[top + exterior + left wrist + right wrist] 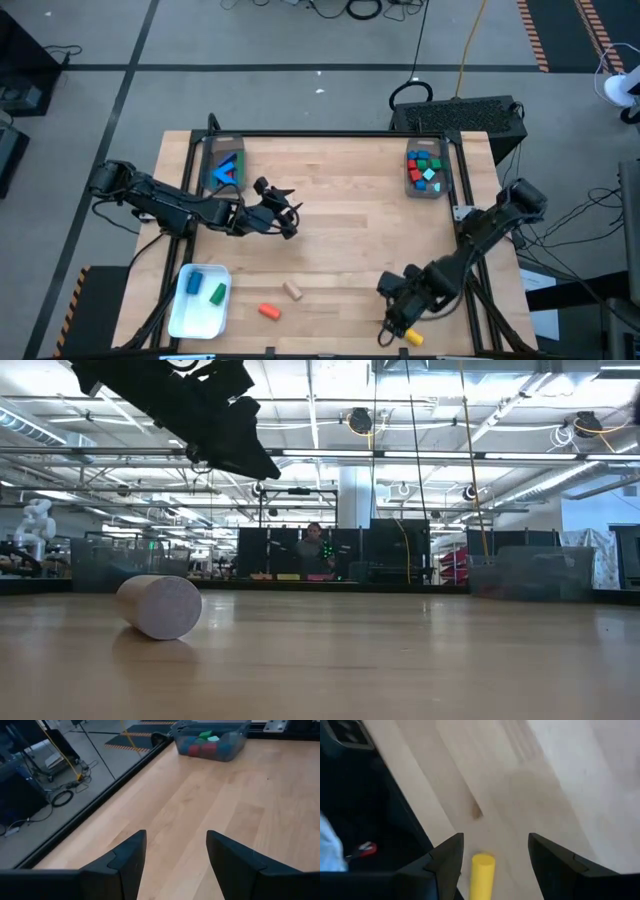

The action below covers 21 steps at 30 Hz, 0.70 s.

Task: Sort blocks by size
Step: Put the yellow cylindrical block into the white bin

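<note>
On the wooden table (340,210), a clear bin (427,172) at the far right holds a heap of blocks, a second clear bin (223,165) at the far left holds blue pieces, and a white tray (199,300) at the near left holds a blue and a green block. The left gripper (283,208) hangs spread and empty over the bare middle, with a tan cylinder (292,290) and an orange block (268,311) lying well apart from it near the front edge. The right gripper (495,857) is spread too, near the front right edge, with a yellow cylinder (482,875) lying on the wood between its fingers, untouched.
</note>
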Available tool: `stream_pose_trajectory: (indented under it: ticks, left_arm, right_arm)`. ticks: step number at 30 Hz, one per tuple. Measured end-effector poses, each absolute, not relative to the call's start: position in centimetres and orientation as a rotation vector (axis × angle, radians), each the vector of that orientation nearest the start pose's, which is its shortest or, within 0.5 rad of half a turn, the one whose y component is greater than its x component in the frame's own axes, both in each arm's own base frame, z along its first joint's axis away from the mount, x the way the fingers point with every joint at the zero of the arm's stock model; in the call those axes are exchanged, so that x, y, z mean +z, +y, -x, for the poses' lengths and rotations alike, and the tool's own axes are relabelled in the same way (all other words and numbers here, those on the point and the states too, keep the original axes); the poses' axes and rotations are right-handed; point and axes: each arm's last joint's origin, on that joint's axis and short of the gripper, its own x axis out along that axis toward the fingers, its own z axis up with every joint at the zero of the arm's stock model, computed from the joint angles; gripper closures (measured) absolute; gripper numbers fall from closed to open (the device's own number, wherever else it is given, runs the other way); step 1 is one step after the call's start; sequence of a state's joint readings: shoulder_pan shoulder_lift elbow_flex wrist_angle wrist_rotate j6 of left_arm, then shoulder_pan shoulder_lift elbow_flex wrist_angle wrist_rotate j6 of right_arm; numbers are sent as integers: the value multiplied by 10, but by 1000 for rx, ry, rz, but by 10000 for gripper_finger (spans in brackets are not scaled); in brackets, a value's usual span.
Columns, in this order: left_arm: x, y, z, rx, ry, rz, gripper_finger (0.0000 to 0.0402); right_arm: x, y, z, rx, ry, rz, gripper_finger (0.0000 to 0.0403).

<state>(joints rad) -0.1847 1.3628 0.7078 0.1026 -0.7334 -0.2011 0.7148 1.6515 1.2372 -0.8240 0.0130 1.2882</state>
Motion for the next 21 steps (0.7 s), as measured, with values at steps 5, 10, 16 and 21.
stream_pose_trajectory:
  ticks: [5, 10, 16, 21]
  left_arm:
    - [213, -31, -271, 576, 445, -53, 191]
    - [213, -31, -271, 584, 437, -20, 191]
    - [213, -32, -271, 561, 439, 4, 191]
    - [212, -33, -272, 541, 444, 11, 191]
  right_arm:
    - [220, 236, -243, -278, 1383, -657, 195]
    - [220, 260, -242, -296, 1397, -682, 195]
    - [217, 276, -230, -439, 1447, -665, 195]
    - [195, 296, -224, -417, 1529, -668, 195]
